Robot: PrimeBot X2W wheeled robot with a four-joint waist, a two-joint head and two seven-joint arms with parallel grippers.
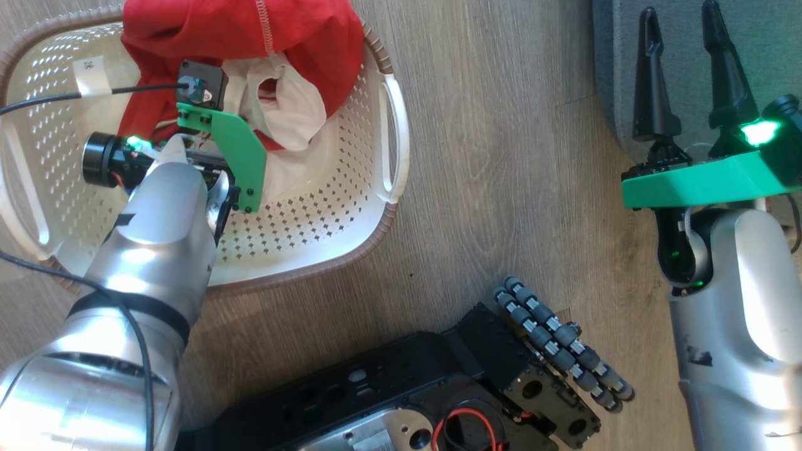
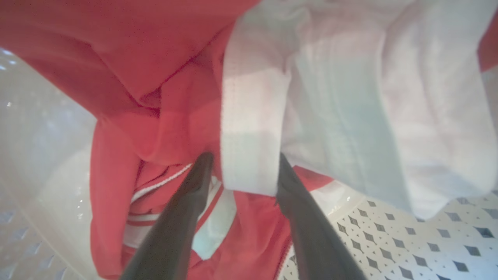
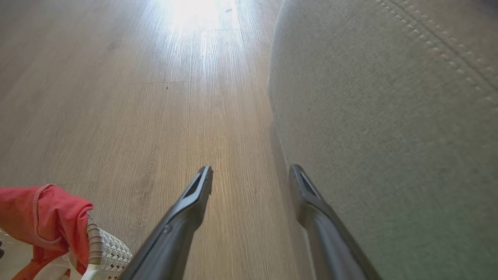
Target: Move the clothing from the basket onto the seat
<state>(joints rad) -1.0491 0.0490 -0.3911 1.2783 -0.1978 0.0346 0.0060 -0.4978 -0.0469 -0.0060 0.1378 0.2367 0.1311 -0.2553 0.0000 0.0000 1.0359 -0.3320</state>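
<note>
While the clothing lies bunched inside the basket, the head view shows its red fabric and white panel heaped against the basket's upper wall and lapping over the brown rim. The left forearm reaches down into the basket, and its green wrist mount covers the near edge of the heap. The basket stands on a wood-grain floor, well apart from the seat, whose grey corner occupies the upper right. The right gripper hangs at that corner with its two dark fingers spread and nothing between them. The robot's black base and a roller wheel appear at the lower middle.

Left wrist view: the left gripper is down among the clothing, jaws parted, with one finger on either side of a flat white band of the garment. The band hangs uncompressed between the fingers, so it is straddled and not pinched. Red folds with white stripes lie beneath, and the basket's perforated bottom shows at the lower right.

Right wrist view: the right gripper's fingers stand wide and empty, one over the floor and the other in front of the seat's side. The seat's double stitching runs across the upper right. A red fold of clothing drapes over the basket rim at the lower left.
</note>
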